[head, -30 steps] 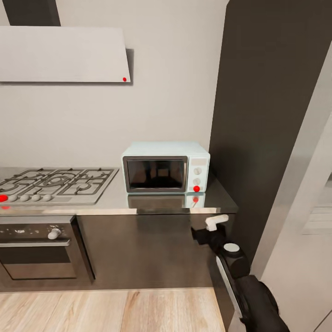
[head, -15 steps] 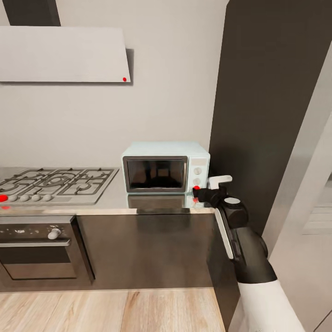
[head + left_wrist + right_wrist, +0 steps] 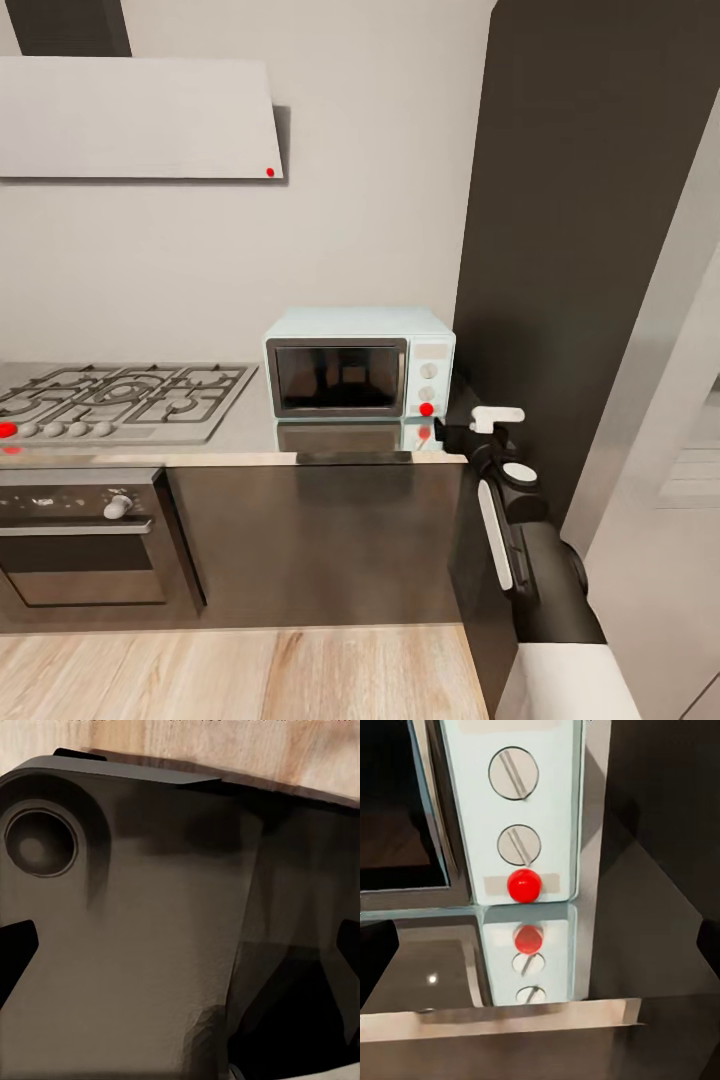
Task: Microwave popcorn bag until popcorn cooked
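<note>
Microwave (image 3: 360,362), pale mint box w/ dark glass door, is shut. My right gripper (image 3: 458,432) sits near its red button (image 3: 523,885); grip state can't tell. Risk: off-centre push slips onto glossy grey countertop (image 3: 250,440).

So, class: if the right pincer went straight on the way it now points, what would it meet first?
Probably the microwave's control panel, near the red button; depth is unclear.

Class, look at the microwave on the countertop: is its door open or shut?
Shut. The microwave door sits flush in its frame, dark glass facing forward, beside the two knobs and red button.
</note>
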Controlling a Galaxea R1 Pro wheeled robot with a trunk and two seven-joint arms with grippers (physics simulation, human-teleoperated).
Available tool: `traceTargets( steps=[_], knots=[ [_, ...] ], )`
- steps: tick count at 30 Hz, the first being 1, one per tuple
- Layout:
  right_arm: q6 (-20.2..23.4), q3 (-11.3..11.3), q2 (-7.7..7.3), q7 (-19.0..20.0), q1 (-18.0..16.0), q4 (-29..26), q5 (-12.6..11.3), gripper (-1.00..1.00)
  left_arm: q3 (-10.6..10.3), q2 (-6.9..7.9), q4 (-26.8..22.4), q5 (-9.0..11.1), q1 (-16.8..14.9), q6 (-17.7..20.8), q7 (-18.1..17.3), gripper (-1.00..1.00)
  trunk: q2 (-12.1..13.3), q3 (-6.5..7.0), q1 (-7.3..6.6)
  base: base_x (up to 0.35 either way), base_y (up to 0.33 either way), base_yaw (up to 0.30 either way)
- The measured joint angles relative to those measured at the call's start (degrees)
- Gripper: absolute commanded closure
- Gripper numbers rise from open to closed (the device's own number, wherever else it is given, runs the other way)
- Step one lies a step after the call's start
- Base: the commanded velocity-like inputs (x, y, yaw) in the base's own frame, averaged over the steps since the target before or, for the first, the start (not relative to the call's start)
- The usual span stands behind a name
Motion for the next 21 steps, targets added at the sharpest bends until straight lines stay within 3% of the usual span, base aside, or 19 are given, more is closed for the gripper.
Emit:
traceTargets(
  steps=[11, 21],
  knots=[
    [0.0, 0.1, 0.09, 0.2, 0.0, 0.4, -0.1, -1.00, 0.0, -0.08, -0.1, 0.0, 0.0, -0.1, 0.0, -1.00, 0.0, 0.00, -0.01, 0.017, 0.000, 0.000],
    [-0.3, 0.5, 0.09, 0.3, 0.0, 2.6, 0.2, -1.00, 0.0, -0.01, -0.1, 0.0, 0.0, -0.1, 0.0, -1.00, 0.0, 0.00, -0.03, 0.288, 0.000, 0.000]
  ],
)
